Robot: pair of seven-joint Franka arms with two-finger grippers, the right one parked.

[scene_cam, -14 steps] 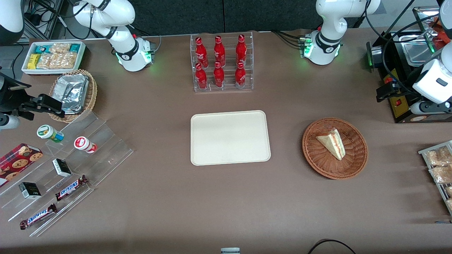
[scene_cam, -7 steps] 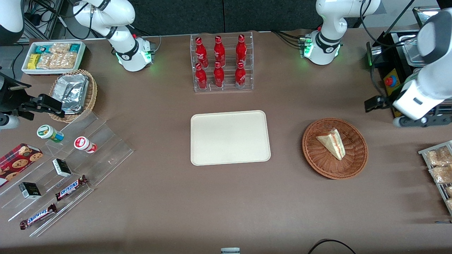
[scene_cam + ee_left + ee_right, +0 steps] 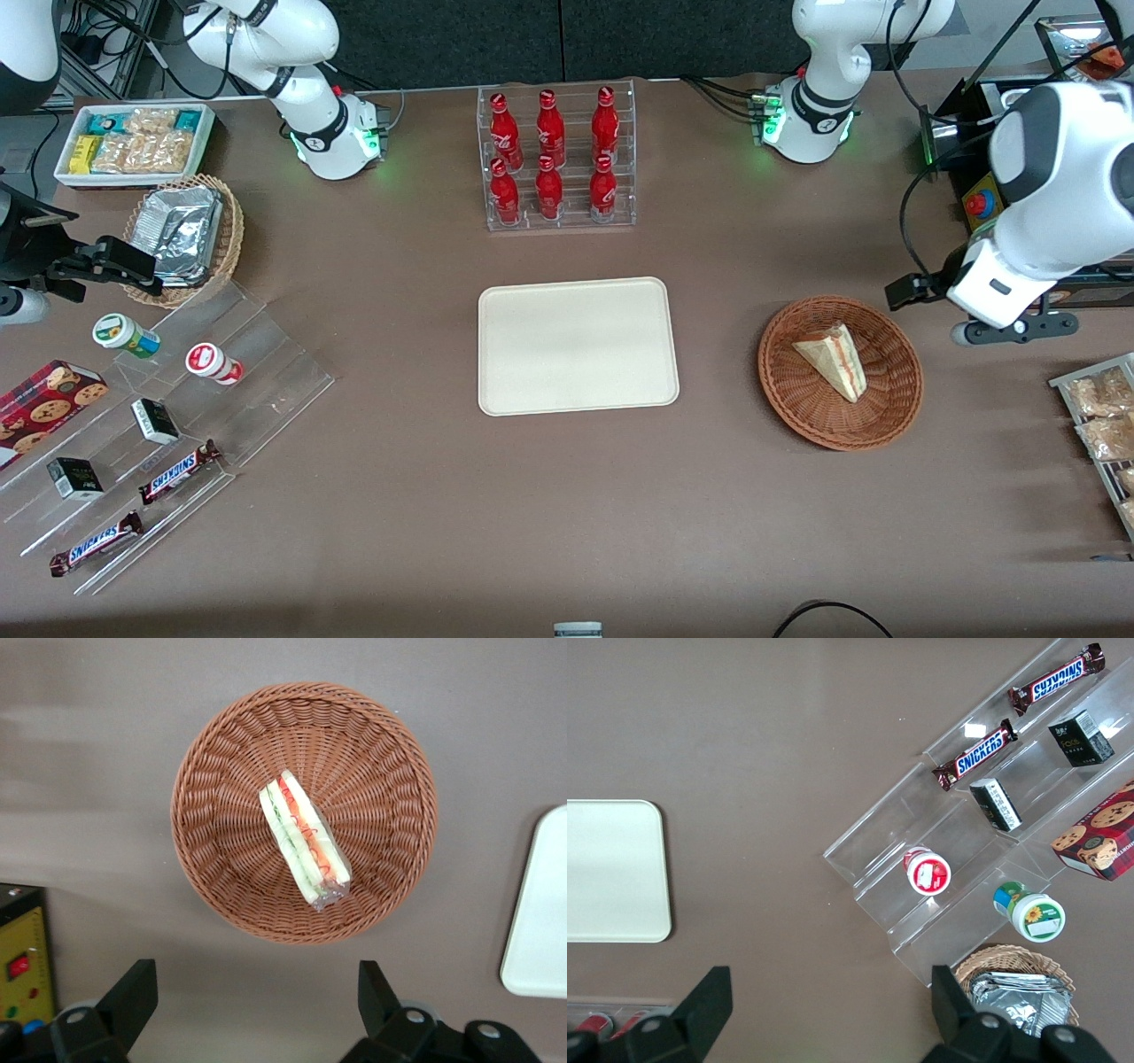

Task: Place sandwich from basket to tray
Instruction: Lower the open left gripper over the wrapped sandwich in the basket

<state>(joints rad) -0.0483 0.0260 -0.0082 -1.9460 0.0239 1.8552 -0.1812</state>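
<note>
We have the left arm's tool [image 3: 252, 1001] hovering above the brown counter [image 3: 567, 496], just off the rim of the wide reddish-brown wicker basket [image 3: 802, 408] toward the working arm's end, fingers [image 3: 133, 992] spread wide, holding nothing. The pale cream triangular sandwich wedge [image 3: 834, 358] lies inside the basket, well apart from the flat cream-white rectangular tray [image 3: 576, 346]. Key relation: in the wrist view the sandwich's long axis runs diagonal to the line between the 2 fingers. We judge a short traverse over the basket centre plus wrist rotation comes next.
</note>
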